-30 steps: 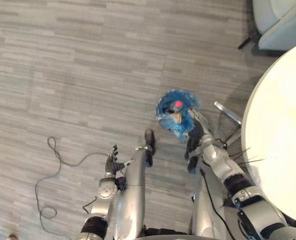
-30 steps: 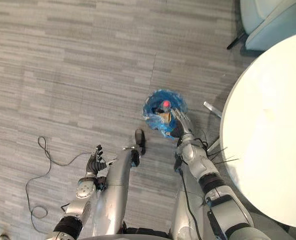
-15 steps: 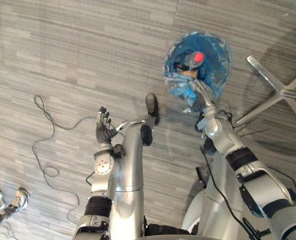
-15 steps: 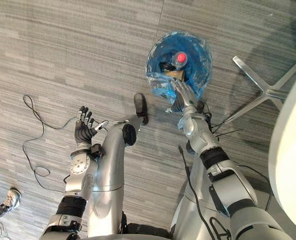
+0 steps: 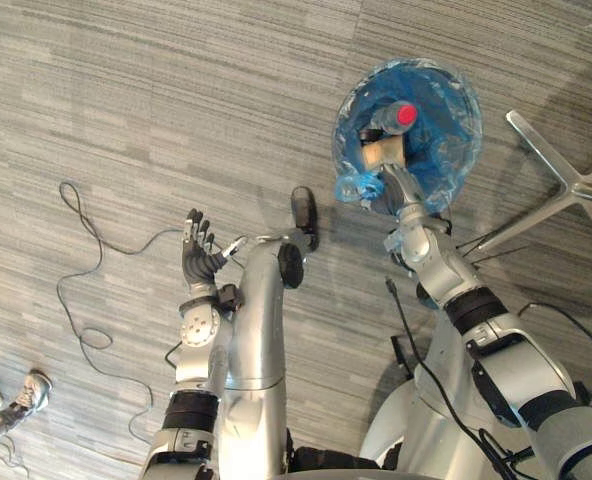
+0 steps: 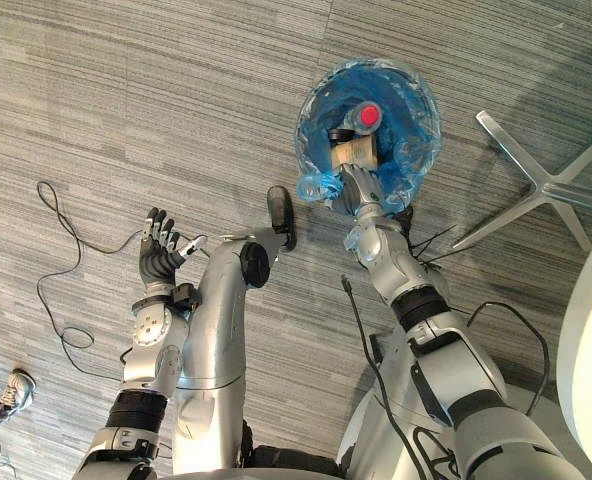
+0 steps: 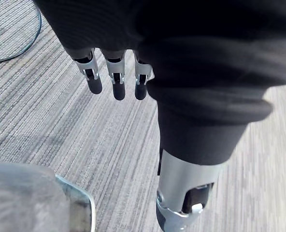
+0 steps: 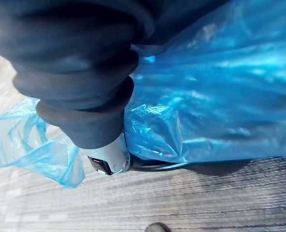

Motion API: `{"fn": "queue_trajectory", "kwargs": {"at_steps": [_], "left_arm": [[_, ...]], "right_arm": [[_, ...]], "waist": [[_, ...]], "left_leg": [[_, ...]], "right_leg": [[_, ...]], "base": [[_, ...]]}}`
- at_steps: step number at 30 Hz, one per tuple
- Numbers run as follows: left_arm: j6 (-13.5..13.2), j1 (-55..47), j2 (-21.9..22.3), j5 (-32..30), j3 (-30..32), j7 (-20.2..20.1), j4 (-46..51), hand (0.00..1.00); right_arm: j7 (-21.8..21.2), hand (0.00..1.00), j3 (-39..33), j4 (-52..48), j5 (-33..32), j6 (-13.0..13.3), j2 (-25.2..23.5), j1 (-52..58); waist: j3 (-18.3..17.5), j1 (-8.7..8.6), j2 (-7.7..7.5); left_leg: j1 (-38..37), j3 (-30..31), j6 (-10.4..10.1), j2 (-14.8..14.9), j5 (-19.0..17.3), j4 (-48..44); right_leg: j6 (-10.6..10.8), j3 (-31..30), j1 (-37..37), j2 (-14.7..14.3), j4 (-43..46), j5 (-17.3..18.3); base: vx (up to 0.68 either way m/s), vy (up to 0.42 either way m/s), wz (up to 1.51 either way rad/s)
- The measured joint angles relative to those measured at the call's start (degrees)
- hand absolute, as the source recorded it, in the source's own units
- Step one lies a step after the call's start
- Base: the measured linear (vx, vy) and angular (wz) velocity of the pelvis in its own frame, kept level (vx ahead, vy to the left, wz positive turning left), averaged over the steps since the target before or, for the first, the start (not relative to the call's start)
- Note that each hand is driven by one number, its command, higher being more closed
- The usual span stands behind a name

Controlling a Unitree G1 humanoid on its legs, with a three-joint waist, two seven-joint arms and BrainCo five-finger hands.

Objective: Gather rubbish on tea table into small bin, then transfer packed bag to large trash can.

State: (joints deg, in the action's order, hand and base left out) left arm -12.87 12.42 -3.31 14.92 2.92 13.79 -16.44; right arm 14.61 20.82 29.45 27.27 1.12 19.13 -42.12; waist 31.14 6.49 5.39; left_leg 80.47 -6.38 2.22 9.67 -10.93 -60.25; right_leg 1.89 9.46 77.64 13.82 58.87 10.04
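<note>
Left arm (image 5: 194, 345) low at side, forearm pointing forward; left hand (image 5: 198, 260) idle, fingers (image 7: 118, 89) straight, slightly spread. Right arm (image 5: 456, 295) stretched forward; right hand (image 5: 397, 192) at full reach.

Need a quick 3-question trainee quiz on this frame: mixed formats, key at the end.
1. True or false: the left robot hand is curled round the blue bag.
2. Multiple choice: the bottle lying in the blue bag has a cap that is A) red, B) green, C) white.
3. Fill in: the robot hand at the bag's near rim is the ____ robot hand.

Key
1. False. It is open, holds nothing and is well apart from the bag.
2. A
3. right
</note>
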Motion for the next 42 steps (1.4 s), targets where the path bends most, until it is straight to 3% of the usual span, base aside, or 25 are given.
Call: {"fn": "queue_trajectory", "kwargs": {"at_steps": [3, 6, 8, 11, 14, 15, 18, 20, 21, 23, 26, 29, 32, 35, 37, 38, 39, 40, 41, 42], "left_arm": [[0.7, 0.0, -0.2, -2.3, 0.0, -0.1, -1.1, 0.00], [1.6, -0.2, 0.1, -3.8, -1.0, -0.6, -2.6, 0.00], [2.7, -1.3, 1.0, -5.0, -1.7, -1.4, -3.5, 0.00], [3.3, -4.0, 1.6, -6.2, -2.8, -1.5, -3.7, 0.00], [3.7, -7.4, 1.7, -6.7, -3.5, -2.6, -4.0, 0.00], [3.6, -9.2, 1.2, -6.7, -3.5, -2.7, -5.3, 0.00], [3.6, -10.7, -0.4, -6.8, -4.1, -3.8, -8.0, 0.00], [3.9, -12.3, -2.8, -8.3, -4.9, -5.0, -10.1, 0.00], [4.0, -13.0, -3.2, -8.9, -5.0, -5.2, -10.6, 0.00], [4.5, -15.2, -4.1, -11.0, -5.0, -6.2, -12.9, 0.00], [4.9, -18.1, -4.5, -13.5, -5.1, -6.6, -12.7, 0.00], [4.8, -21.2, -4.7, -14.5, -5.3, -7.7, -10.7, 0.00], [4.7, -23.2, -4.8, -14.6, -5.7, -8.5, -6.7, 0.00], [4.6, -24.2, -4.9, -14.6, -5.7, -8.6, -3.2, 0.00], [4.1, -23.8, -4.8, -14.4, -5.5, -8.4, -0.3, 0.00], [4.0, -23.4, -4.7, -14.3, -5.5, -8.4, 0.2, 0.00], [3.5, -22.4, -4.5, -14.3, -5.6, -8.4, 0.5, 0.00], [3.5, -22.9, -4.6, -14.1, -5.6, -8.3, 2.2, 0.00], [3.5, -23.4, -5.0, -14.1, -5.6, -8.3, 3.5, 0.00], [3.3, -24.6, -5.4, -13.9, -5.0, -8.3, 8.1, 0.00]], "right_arm": [[0.2, 1.00, -0.8, -4.5, -2.0, 0.1, -2.0, 2.3], [0.2, 1.00, -3.4, -8.8, -3.5, 0.1, -5.0, 5.8], [0.2, 1.00, -4.2, -10.6, -5.6, 0.2, -7.4, 9.1], [0.0, 1.00, -4.3, -13.3, -7.7, 0.5, -9.7, 13.5], [-1.4, 1.00, -4.5, -16.7, -12.1, 1.2, -11.8, 18.7], [-2.5, 1.00, -4.4, -17.3, -15.5, 2.9, -13.2, 21.4], [-3.8, 1.00, -4.1, -17.5, -18.3, 4.1, -14.2, 23.6], [-6.3, 1.00, -3.9, -19.0, -21.5, 4.8, -14.6, 26.5], [-7.2, 1.00, -3.9, -19.8, -22.8, 4.9, -14.5, 27.8], [-10.0, 1.00, -3.9, -21.3, -25.1, 5.2, -14.4, 30.9], [-12.7, 1.00, -3.9, -25.7, -27.0, 6.4, -14.3, 33.6], [-14.1, 1.00, -3.9, -29.9, -27.6, 8.5, -14.2, 35.3], [-14.8, 1.00, -2.9, -33.5, -29.0, 9.8, -13.3, 35.0], [-14.9, 1.00, 0.6, -35.2, -29.0, 9.9, -12.0, 33.0], [-15.0, 1.00, 3.4, -35.6, -29.0, 10.1, -11.7, 30.1], [-14.9, 1.00, 3.7, -35.6, -29.0, 10.1, -11.5, 29.8], [-14.9, 1.00, 3.9, -35.6, -28.9, 10.1, -11.0, 29.7], [-14.9, 1.00, 4.1, -35.6, -28.9, 10.1, -10.7, 29.7], [-14.9, 1.00, 4.2, -35.7, -28.9, 10.2, -10.7, 29.7], [-14.7, 1.00, 3.8, -36.8, -28.8, 11.4, -10.3, 29.7]], "waist": [[0.0, -1.01, -0.84], [0.0, -1.35, -1.92], [0.0, -1.94, -3.43], [-0.1, -2.51, -4.12], [-0.2, -2.52, -4.71], [-0.3, -2.66, -5.09], [-0.9, -3.71, -6.00], [-1.7, -4.26, -7.26], [-2.2, -4.26, -7.88], [-6.6, -4.55, -9.36], [-11.0, -5.72, -10.03], [-14.7, -5.79, -9.88], [-15.4, -5.67, -9.52], [-15.4, -5.51, -9.33], [-15.4, -5.21, -8.85], [-15.1, -5.37, -8.46], [-14.4, -5.33, -7.34], [-14.1, -5.26, -6.91], [-13.8, -5.16, -6.35], [-14.1, -4.22, -6.84]], "left_leg": [[-3.5, -0.1, 0.0, 0.1, 0.0, 1.7], [-8.9, -0.5, -1.2, 0.1, 0.8, 6.4], [-14.3, -1.6, -2.1, 0.1, 1.5, 10.2], [-21.5, -1.7, -2.7, 0.2, 2.0, 14.4], [-32.3, -3.0, -3.2, 0.2, 2.9, 20.9], [-39.0, -3.4, -3.3, -0.2, 3.5, 24.9], [-45.3, -3.4, -3.8, -0.7, 4.2, 29.8], [-51.1, -3.8, -4.0, -0.7, 5.4, 34.6], [-53.3, -4.2, -3.5, -0.9, 6.1, 36.0], [-56.1, -4.8, -3.4, -1.4, 6.2, 38.3], [-61.1, -4.8, -3.3, -2.1, 5.6, 40.3], [-65.1, -5.5, -3.9, -1.5, 2.9, 39.3], [-66.3, -6.6, -4.0, 0.1, 0.3, 35.8], [-64.4, -8.1, -3.5, 1.8, -1.9, 31.7], [-60.9, -8.3, -1.9, 3.3, -3.0, 28.5], [-60.6, -8.9, -1.2, 3.9, -2.9, 28.4], [-60.8, -8.5, -0.7, 4.1, -2.7, 27.6], [-61.9, -7.1, -0.1, 3.4, -2.3, 27.6], [-62.2, -6.5, -0.1, 2.8, -2.1, 27.7], [-61.7, -4.0, 0.1, 0.5, -0.9, 27.9]], "right_leg": [[0.1, 0.2, -3.6, -0.4, -1.9, 0.0], [0.4, 1.4, -9.2, -0.8, -6.8, -0.4], [0.7, 1.7, -14.2, -0.8, -10.1, -1.1], [0.2, 3.1, -22.2, -1.6, -15.4, -2.4], [-0.3, 3.6, -33.1, -2.9, -23.5, -5.1], [0.0, 3.6, -39.8, -3.8, -28.4, -6.7], [0.3, 4.0, -46.8, -4.9, -34.8, -8.2], [0.6, 4.4, -54.0, -6.6, -43.2, -11.3], [0.7, 4.4, -56.5, -7.0, -45.8, -12.5], [0.9, 3.6, -59.9, -7.8, -50.8, -14.0], [1.3, 2.6, -65.1, -8.1, -54.4, -14.5], [1.4, 0.1, -68.8, -8.9, -56.0, -14.5], [1.5, -2.6, -69.9, -9.9, -56.0, -14.9], [1.9, -5.8, -68.1, -11.1, -55.8, -16.4], [3.1, -8.1, -63.1, -12.0, -52.6, -19.1], [3.3, -7.7, -62.1, -12.0, -50.2, -17.8], [1.5, -5.9, -60.0, -11.5, -36.9, -10.4], [1.5, -4.8, -60.7, -11.5, -25.0, -3.8], [2.4, -4.9, -61.6, -11.6, -20.8, -1.7], [3.9, -5.3, -65.5, -12.0, -14.4, 3.0]], "base": [[-0.05, -0.005, -0.01], [-0.05, -0.011, 0.02], [-0.01, -0.030, 0.15], [0.04, -0.019, 0.02], [0.12, -0.026, -0.12], [0.14, -0.028, -0.10], [0.14, -0.022, -0.02], [0.19, -0.020, -0.07], [0.18, -0.011, -0.14], [0.18, -0.001, -0.17], [0.19, 0.013, -0.15], [0.11, 0.027, -0.41], [0.01, 0.048, -0.48], [-0.10, 0.050, -0.67], [-0.22, 0.081, -0.74], [-0.23, 0.115, -0.23], [-0.20, 0.099, 0.38], [-0.14, 0.084, 0.54], [-0.14, -0.021, 1.02], [-0.15, -0.099, 0.84]]}}
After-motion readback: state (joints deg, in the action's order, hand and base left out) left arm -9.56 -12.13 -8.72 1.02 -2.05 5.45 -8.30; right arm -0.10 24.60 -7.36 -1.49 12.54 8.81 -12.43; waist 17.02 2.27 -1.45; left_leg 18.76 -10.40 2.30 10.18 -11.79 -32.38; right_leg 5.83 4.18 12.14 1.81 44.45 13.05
